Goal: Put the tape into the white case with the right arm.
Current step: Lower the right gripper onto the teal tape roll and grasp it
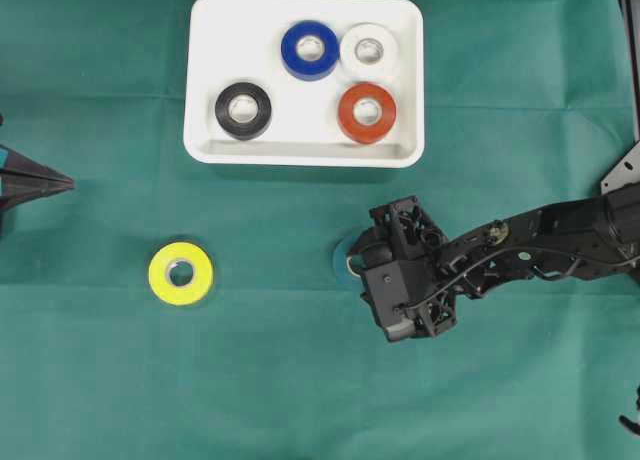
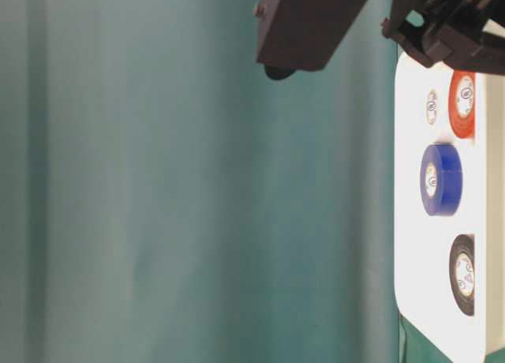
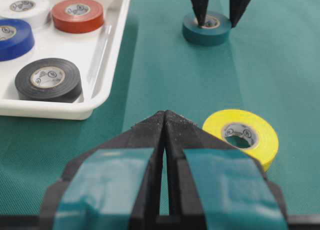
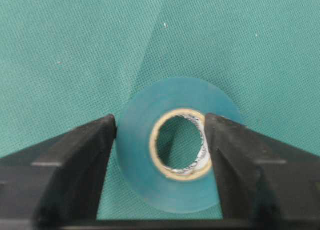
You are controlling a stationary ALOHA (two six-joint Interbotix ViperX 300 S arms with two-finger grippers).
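- Resting at the left edge, the left pincer (image 1: 62,183) has its tips pressed together, holding nothing.
- Yellow roll (image 1: 181,273) lies on the tabletop (image 1: 100,400).
- White case (image 1: 205,140) holds black, blue, white and red rolls.
- Right pincer (image 4: 161,140) pinches the teal tape (image 4: 135,140), one finger inside its core, below the case.

Six tape rolls (image 3: 206,28): four in one white case (image 1: 205,100), two on cloth. Two grippers (image 3: 165,140).
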